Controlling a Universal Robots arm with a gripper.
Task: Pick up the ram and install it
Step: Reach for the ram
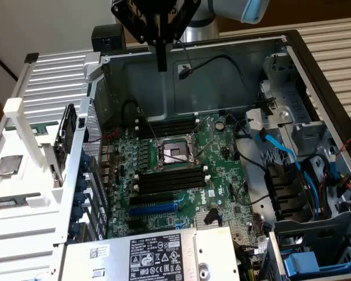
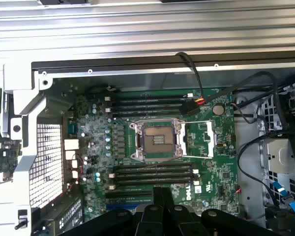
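My gripper [image 1: 161, 58] hangs above the motherboard of the open computer case, its black fingers [image 2: 162, 196] pressed together with nothing between them. Below it the green motherboard [image 1: 222, 158] shows two banks of long black memory slots [image 1: 167, 126] with white clips, one on each side of the open processor socket [image 1: 174, 153]. No stick stands in any of them. A strip of green board [image 1: 44, 126], apparently the ram, lies on the white rack outside the case at the exterior view's left, mostly hidden by the rack. The gripper is far from it.
A square silver processor chip [image 1: 9, 165] lies on the white rack [image 1: 23, 193]. Black and blue cables [image 1: 281, 152] and drive bays fill the case at the exterior view's right. The labelled power supply [image 1: 158, 254] sits at the front. The case's metal wall [image 1: 222, 70] stands just behind the gripper.
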